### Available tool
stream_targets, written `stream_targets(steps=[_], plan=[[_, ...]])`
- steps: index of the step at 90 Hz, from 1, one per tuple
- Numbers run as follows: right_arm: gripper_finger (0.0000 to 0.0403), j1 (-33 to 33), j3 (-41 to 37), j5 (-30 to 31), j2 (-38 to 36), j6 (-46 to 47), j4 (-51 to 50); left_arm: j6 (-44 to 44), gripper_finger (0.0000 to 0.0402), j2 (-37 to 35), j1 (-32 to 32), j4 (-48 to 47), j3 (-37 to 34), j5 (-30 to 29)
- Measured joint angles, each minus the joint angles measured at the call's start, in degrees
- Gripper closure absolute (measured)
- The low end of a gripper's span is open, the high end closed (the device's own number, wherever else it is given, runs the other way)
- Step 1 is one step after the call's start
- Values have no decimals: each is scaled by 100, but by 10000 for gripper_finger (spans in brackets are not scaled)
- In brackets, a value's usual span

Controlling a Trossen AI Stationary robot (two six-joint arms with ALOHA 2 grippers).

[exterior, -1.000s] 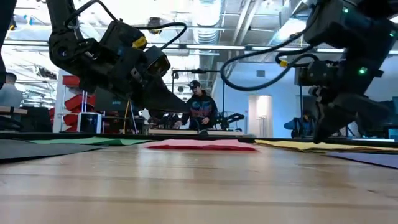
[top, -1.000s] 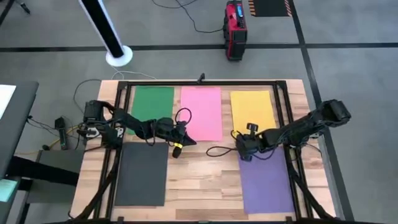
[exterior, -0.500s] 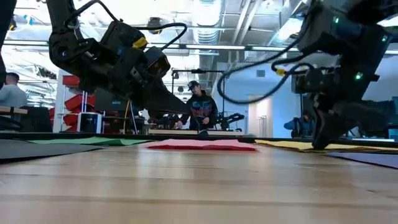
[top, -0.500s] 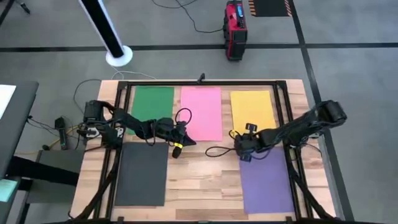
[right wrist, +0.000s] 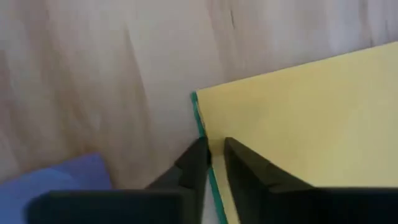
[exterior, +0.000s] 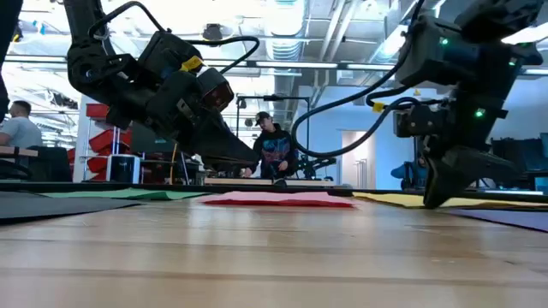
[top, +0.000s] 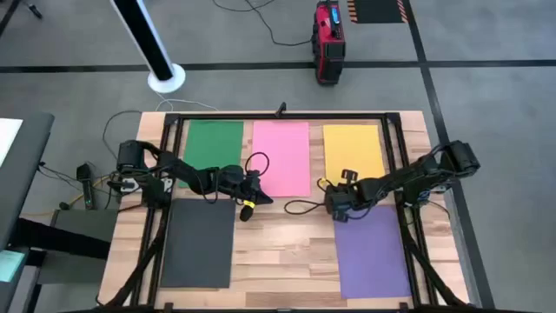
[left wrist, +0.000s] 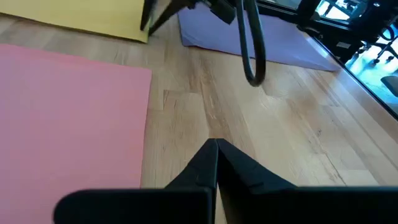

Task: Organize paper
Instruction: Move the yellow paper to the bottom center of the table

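— Lying flat on the wooden table: green sheet, pink sheet and yellow sheet along the far side, dark grey sheet and purple sheet nearer. And the grippers?

— The right gripper has its fingers nearly together at the yellow sheet's near corner, straddling a thin green edge there. The left gripper, fingers pressed together, hovers beside the pink sheet.

Bare wood lies open between the dark grey sheet and purple sheet; a black cable loops just above it.
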Motion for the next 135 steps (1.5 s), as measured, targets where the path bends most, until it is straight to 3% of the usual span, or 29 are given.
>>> stream_targets(steps=[32,56,80,97,113,135], plan=[[401,95,306,-156,-101,-24,-124,0,401,0,0,6,0,0],[402,313,992,-1398,-138,98,-358,-244,402,0,22,407,0,11],[403,697,1752,-2023,-138,630,-334,-629,401,0,202,1413,0,207],[403,1083,2049,-2151,-137,1186,83,-667,401,-7,406,1524,0,201],[403,1350,2059,-1423,82,1406,71,-647,401,-7,457,1510,0,199],[403,1101,2050,-537,1188,1378,-115,-753,401,-7,455,1480,0,93]])
